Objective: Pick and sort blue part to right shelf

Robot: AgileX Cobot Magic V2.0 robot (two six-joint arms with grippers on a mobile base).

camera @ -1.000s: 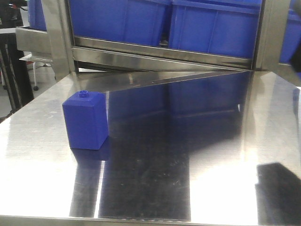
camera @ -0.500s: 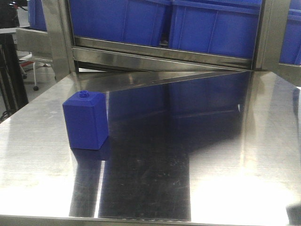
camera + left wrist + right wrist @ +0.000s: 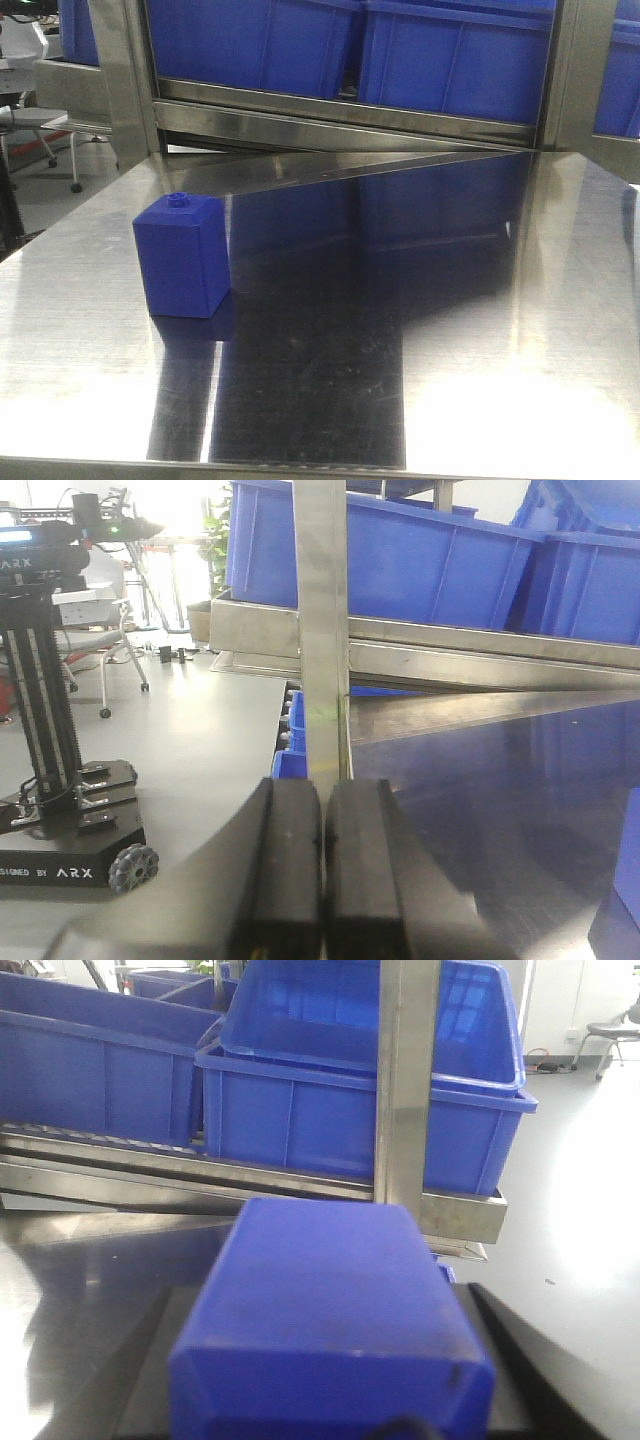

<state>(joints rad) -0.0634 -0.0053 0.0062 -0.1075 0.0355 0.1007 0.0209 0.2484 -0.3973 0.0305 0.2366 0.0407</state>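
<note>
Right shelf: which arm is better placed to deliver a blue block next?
Right. The right claw grips a blue block and faces the shelf and its blue bins. The left claw is shut and empty, with the other block untouched on the table.

A wheeled chair [image 3: 100, 645] stands on the pale grey floor [image 3: 205, 730].

Left hand [image 3: 322, 820], bottom centre of frame: black fingers [image 3: 288, 870] pressed flat together. Right hand [image 3: 330, 1385], lower frame: dark fingers [image 3: 145, 1380] clamp blue part [image 3: 330, 1300].
</note>
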